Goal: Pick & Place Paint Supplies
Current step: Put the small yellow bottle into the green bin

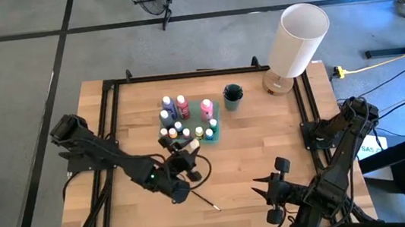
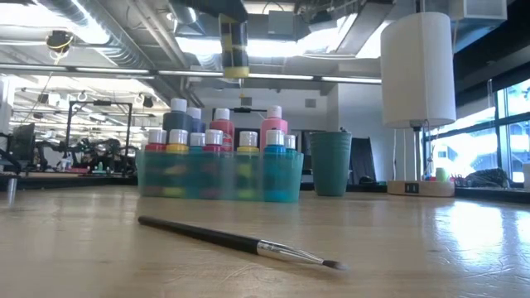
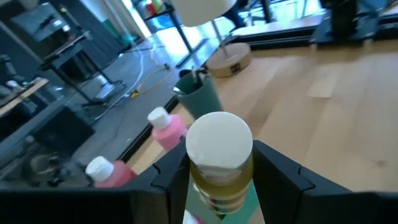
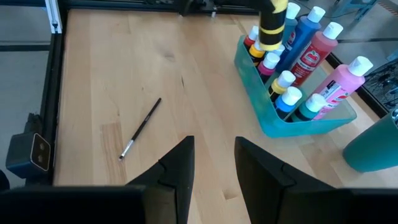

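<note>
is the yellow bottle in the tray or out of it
Out. The left gripper holds the yellow bottle in the air above the tray.

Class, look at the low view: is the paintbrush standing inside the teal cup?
No. The paintbrush lies flat on the table, in front of the teal cup.

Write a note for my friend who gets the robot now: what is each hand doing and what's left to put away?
Left gripper: fingers shut on a yellow paint bottle, held in the air above the teal tray.
Right gripper: holds nothing, fingers slightly apart, waiting over the near right part of the table.
Done: many white-capped bottles stand in the tray; the tall ones stand at its far side.
Left: set the yellow bottle down, then pick up the brush lying loose on the wood in front of the tray.
</note>
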